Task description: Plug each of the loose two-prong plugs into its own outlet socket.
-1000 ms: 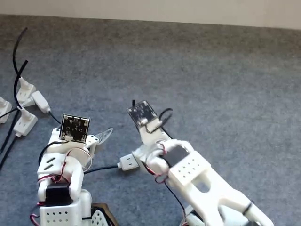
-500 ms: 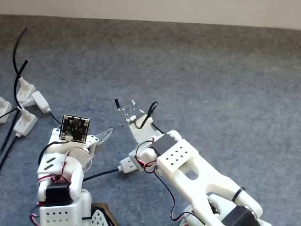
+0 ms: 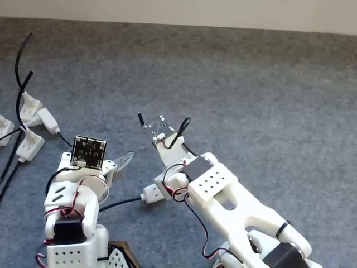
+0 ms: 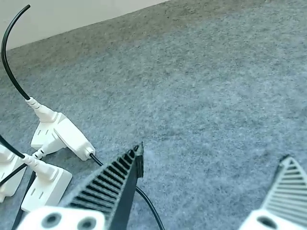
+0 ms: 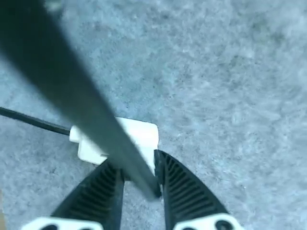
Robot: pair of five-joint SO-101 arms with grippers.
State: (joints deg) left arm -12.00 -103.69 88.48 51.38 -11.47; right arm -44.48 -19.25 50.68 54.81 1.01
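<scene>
Right gripper [image 5: 138, 167]: jaws narrow, set at the near end of a white outlet socket. A dark blurred band [image 5: 72, 81] crosses the gap between them, so whether they hold something thin is hidden. In the high view the same gripper [image 3: 163, 187] sits low over the grey carpet [image 3: 268, 84], near the middle of the scene, with the outlet socket lying flat just to its left. A black cord [image 3: 120, 204] runs from the outlet socket's left end toward the left arm's base. Left gripper [image 4: 212, 152]: jaws wide apart, held above the carpet at the near left. One ribbed finger [image 3: 124, 159] shows in the high view, pointing to the right. Outlet group, far left edge of the scene and well apart from the outlet socket:

- A white pair [image 3: 47, 119] [image 4: 67, 136] consists of two pieces touching end to end, each with a cord leaving its outer end.
- A third white piece [image 3: 29, 146] [image 4: 45, 184] lies just nearer than the pair.
- A fourth white piece [image 3: 3, 125] [image 4: 7, 165] is partly cut off at the left edge.

Long black cords [image 3: 22, 67] curve away from the group toward the far left corner. A pale wall strip [image 3: 223, 11] borders the carpet along the far side.
</scene>
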